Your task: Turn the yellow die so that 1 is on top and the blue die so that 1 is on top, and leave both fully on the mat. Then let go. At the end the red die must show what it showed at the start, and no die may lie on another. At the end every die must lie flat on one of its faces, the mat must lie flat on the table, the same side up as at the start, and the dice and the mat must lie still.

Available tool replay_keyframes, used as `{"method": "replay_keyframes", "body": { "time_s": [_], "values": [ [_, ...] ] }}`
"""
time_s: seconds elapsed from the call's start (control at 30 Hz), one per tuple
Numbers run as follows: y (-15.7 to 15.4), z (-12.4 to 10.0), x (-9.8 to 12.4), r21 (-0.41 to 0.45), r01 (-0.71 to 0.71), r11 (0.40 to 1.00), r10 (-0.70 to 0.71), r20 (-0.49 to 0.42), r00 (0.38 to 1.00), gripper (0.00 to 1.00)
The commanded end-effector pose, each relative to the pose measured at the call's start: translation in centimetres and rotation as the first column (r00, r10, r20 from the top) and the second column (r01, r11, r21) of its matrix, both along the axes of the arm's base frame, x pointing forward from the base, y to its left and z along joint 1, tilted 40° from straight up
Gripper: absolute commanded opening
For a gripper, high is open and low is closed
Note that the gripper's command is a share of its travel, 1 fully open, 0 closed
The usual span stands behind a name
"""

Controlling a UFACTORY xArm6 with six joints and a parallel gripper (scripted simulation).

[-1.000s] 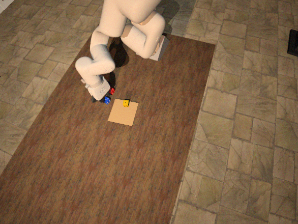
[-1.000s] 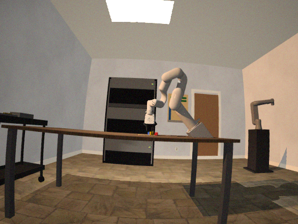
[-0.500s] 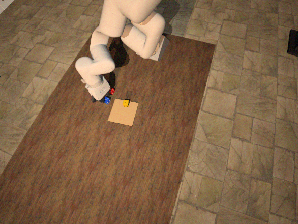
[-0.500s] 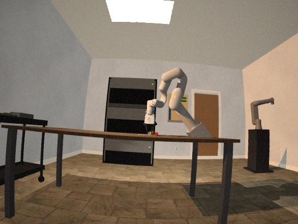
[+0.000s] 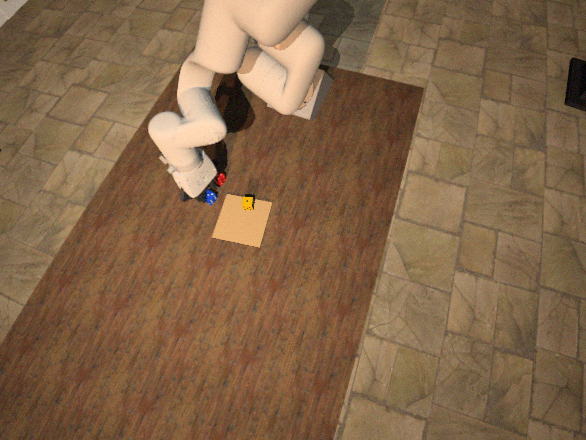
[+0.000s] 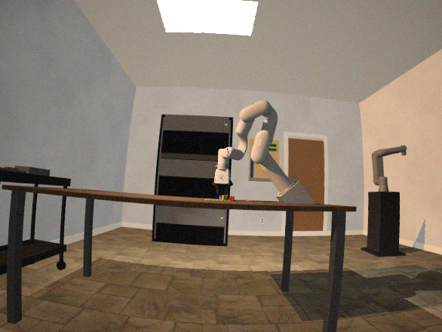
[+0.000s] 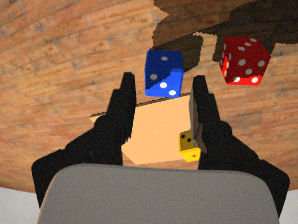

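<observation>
Gripper (image 7: 160, 99): two black fingers about half spread, nothing between them; it hangs above the table, pointing down.
Blue die (image 7: 164, 72): on the bare wood just past the fingertips in the wrist view, roughly in line with the gap; off the mat. In the top view it (image 5: 210, 197) sits just off the mat's 10 o'clock corner.
Red die (image 7: 244, 60): near the blue die, at its 2 o'clock in the wrist view, apart from it, on the wood in the arm's shadow.
Yellow die (image 5: 248, 202): on the mat, close to its 12 o'clock edge; its top number is too small to read.
Mat (image 5: 242, 227): tan square lying flat on the table.
Table (image 5: 150, 325): long, dark wood, on dark legs.
Arm (image 6: 256, 128): white, folded over from its base at the table's far end.
Room: grey shelf unit (image 6: 163, 181) behind, a second arm (image 6: 381, 158) on a pedestal by the wall.
</observation>
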State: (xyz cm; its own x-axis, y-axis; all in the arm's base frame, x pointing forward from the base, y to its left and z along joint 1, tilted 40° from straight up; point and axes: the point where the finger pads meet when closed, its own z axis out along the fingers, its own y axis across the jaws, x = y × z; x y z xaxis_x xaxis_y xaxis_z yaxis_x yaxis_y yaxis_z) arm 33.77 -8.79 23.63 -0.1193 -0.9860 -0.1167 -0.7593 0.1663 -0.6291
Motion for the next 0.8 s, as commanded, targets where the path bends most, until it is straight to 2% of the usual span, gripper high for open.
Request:
{"method": "replay_keyframes", "body": {
  "time_s": [0.0, 0.5, 0.77],
  "values": [
    [0.0, -0.2, 0.3, -0.001, 0.0, 1.0, 0.0, 0.002, 1.0, 0.47],
    [0.0, -2.1, 1.9, -0.001, 0.0, 1.0, 0.0, 0.002, 1.0, 0.47],
    [0.0, -2.4, 2.1, -0.001, 0.0, 1.0, 0.0, 0.002, 1.0, 0.47]
  ]
}}
